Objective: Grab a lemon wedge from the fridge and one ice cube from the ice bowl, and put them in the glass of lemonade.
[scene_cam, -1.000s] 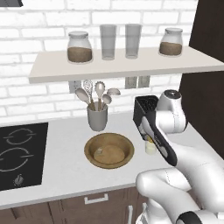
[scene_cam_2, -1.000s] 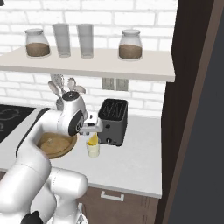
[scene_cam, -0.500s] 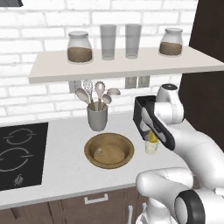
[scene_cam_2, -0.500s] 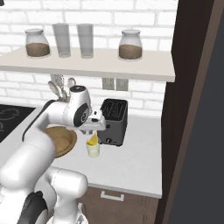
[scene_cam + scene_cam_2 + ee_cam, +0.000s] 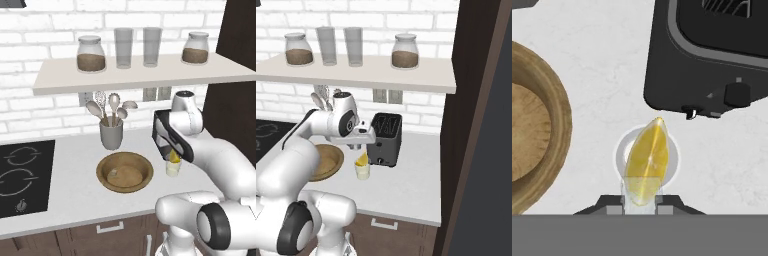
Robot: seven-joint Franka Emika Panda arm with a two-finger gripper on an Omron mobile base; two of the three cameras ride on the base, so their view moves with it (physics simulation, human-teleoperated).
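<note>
The glass of lemonade is a short clear tumbler on the white counter, just in front of the toaster. My gripper hangs straight above it, shut on a clear ice cube. The yellow wedge points down, with its lower end in the glass; from the hand view it covers only the middle of the glass's mouth. The ice bowl is a round brown wooden bowl left of the glass. The fridge is the dark wall at the right.
A black toaster stands right behind the glass, close to my hand. A grey utensil cup sits behind the bowl. The shelf overhead carries two jars and two tall glasses. A black cooktop lies at the left.
The arm's upper joints have swung a little over the counter. The wedge has stayed in the glass, hardly moving.
</note>
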